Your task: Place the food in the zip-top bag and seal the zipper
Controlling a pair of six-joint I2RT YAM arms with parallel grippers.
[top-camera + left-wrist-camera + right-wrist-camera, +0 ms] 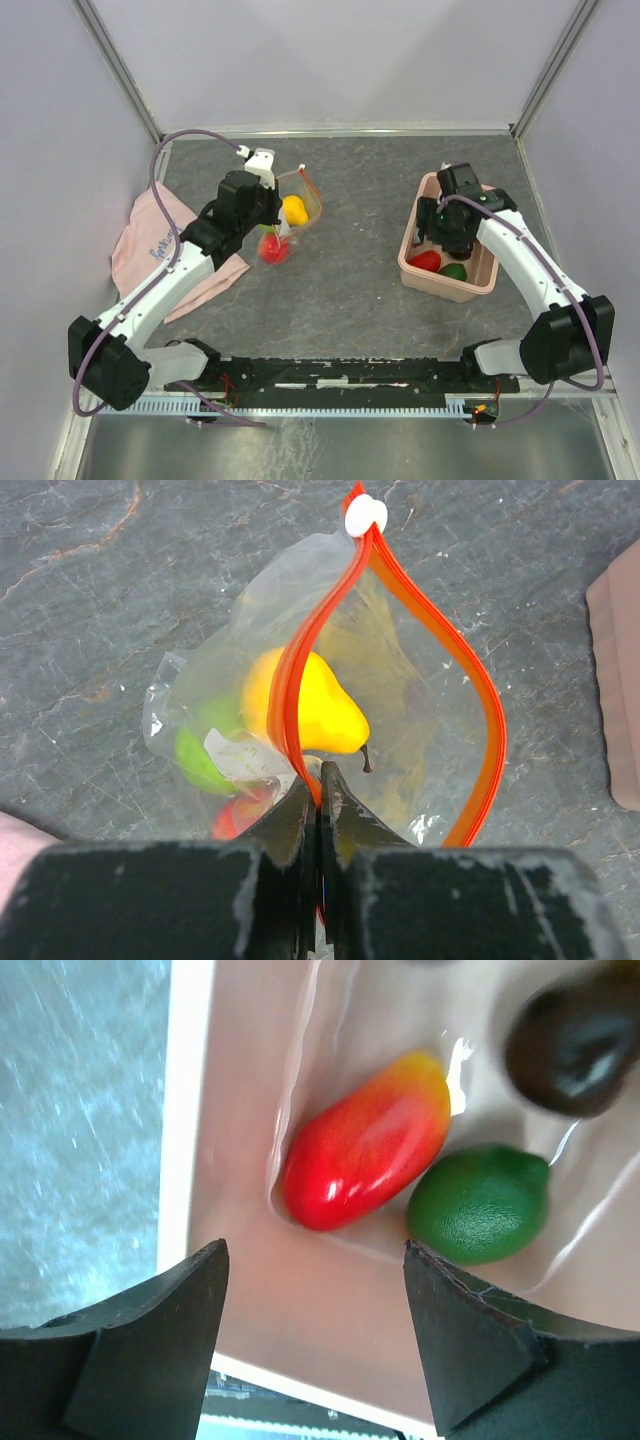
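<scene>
Loading step: left tool (320,776) is clamping the zip-top bag's (420,680) zipper (490,730) — right tool (315,1260) is hanging spread wide, empty, probably needing to straddle the red food (365,1155).

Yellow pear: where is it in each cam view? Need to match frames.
Top external: yellow pear left of centre, inside the zip-top bag.
Left wrist: mid-frame, inside the bag, partly behind the zipper.
Right wrist: not in it; that view looks into the pink bin.
Shared landmark: the red-orange zipper looping the bag mouth, seen in top external and left wrist only.
</scene>
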